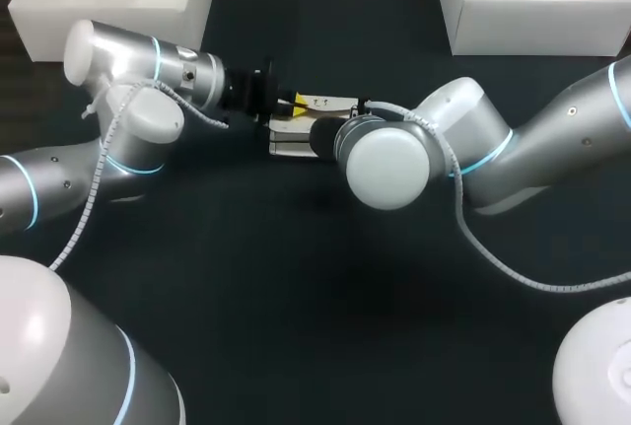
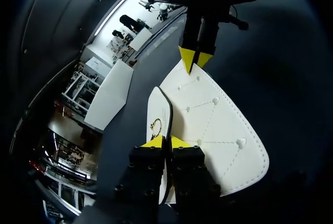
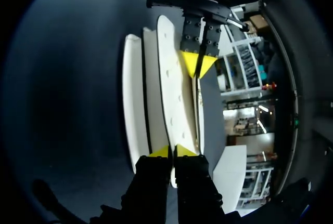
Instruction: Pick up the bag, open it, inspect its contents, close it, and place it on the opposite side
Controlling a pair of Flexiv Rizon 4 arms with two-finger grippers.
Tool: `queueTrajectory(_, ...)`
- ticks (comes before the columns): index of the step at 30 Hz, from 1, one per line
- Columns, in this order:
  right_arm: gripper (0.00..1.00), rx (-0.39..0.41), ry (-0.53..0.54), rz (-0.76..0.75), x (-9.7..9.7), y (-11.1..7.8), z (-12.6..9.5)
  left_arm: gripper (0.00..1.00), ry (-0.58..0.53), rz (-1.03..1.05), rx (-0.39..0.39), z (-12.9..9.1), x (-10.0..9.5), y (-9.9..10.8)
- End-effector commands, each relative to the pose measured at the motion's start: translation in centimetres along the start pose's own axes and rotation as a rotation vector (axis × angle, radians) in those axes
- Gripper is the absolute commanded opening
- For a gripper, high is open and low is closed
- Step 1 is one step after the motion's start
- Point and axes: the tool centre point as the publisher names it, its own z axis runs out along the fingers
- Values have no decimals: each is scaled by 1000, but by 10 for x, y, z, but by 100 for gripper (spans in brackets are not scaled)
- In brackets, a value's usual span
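A white bag (image 1: 288, 139) lies centrally on the dark surface (image 1: 296, 277), toward the far side. Left pincer (image 2: 166, 142) and right pincer (image 3: 173, 151) each clamp narrowly on it, the left on its flap, the right on the end of its stitched body. To open it, the right should hold still while the left moves the flap.

From where I stand, a dark, matte table (image 1: 296, 336) takes up nearly everything, its top dull with little glare. Along its far edge sit two open boxes, well apart: one white bin (image 1: 118, 26) at about eleven o'clock, a second white bin (image 1: 532, 31) at about one o'clock, both bright against the dark top.
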Motion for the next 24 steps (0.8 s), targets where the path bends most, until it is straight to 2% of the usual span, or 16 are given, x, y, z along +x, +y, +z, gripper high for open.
queueTrajectory(1, 0, -11, -10, 0, 2, -3, 1, 40, 11, -11, -4, 2, -9, 2)
queueTrajectory(4, 0, -11, -10, 0, 2, -3, 1, 42, 11, -16, -8, 2, -14, 2)
queueTrajectory(6, 0, -11, -10, 0, 2, -3, 1, 27, 14, -19, -33, 4, -17, 4)
queueTrajectory(9, 0, -11, -10, 0, 2, -3, 1, 14, 25, -22, -44, 7, -20, 6)
queueTrajectory(10, 0, -11, -10, 0, 2, -3, 1, 0, 30, -23, -47, 8, -20, 6)
queueTrajectory(20, 0, -11, -10, 0, 2, -3, 1, 0, 77, -39, -26, 7, -5, -7)
queueTrajectory(24, 0, -11, -10, 0, 2, -3, 1, 0, 83, -43, -45, 10, -1, -3)
